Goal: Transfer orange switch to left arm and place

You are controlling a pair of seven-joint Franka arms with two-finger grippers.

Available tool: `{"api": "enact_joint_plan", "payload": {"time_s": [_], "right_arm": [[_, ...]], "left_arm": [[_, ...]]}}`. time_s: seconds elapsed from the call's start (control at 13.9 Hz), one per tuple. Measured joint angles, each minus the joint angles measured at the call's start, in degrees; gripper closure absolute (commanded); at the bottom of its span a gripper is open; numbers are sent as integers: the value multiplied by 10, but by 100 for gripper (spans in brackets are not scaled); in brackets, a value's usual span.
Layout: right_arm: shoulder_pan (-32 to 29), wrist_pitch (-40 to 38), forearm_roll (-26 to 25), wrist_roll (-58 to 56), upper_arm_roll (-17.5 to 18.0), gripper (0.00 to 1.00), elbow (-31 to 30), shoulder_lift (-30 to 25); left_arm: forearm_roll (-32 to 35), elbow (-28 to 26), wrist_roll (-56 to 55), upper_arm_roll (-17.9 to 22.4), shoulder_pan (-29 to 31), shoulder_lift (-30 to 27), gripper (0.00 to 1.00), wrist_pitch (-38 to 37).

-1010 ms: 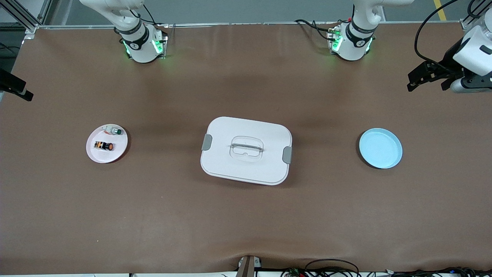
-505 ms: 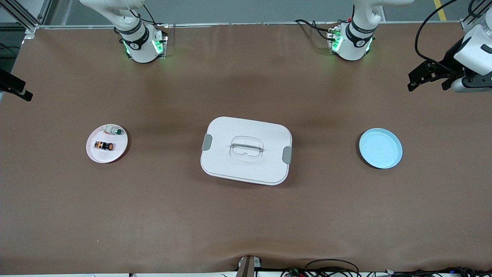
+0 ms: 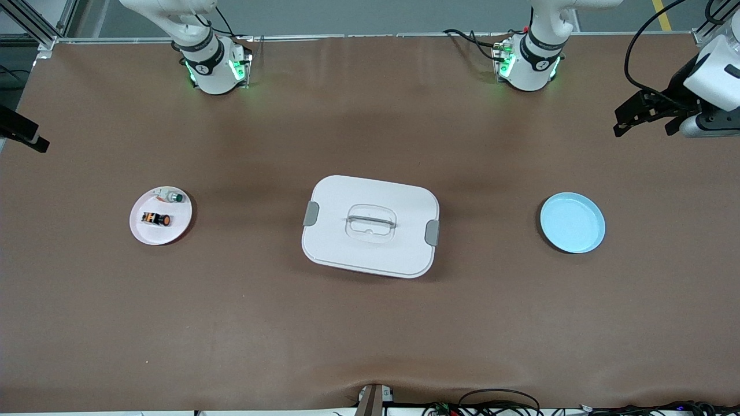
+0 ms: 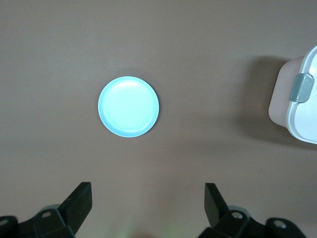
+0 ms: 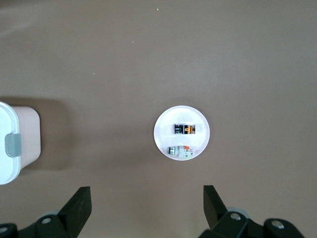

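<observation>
Counting from the nearest desk (image 3: 370,335) edge outward, there is one white box (image 3: 370,226) with two grey side clips, lying at mid-desk. One blue plate (image 3: 572,223) sits toward the left arm's end and one pink plate (image 3: 161,215) toward the right arm's end, each well apart from the box with bare brown surface between. On the pink plate lie two switches: the orange switch (image 3: 156,219), a tiny black cylinder on its side with an orange cap and orange marks, and just beside it, slightly farther from the front camera, a white-silver switch (image 3: 171,197) with a green cap. The blue plate carries nothing. Wide open surface runs along the near edge and between the plates and the two arm bases. The left gripper (image 4: 148,204) hangs high over the left arm's end of the desk, fingers spread wide and empty. The right gripper (image 5: 147,206) hangs high near the pink plate, fingers likewise wide apart, holding nothing.
</observation>
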Motion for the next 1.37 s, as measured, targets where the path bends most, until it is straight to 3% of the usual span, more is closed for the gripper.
{"api": "enact_joint_plan", "payload": {"time_s": [1.37], "right_arm": [[3, -3, -3, -23, 0, 0, 0, -1]], "left_arm": [[0, 0, 0, 0, 0, 0, 0, 0]]}}
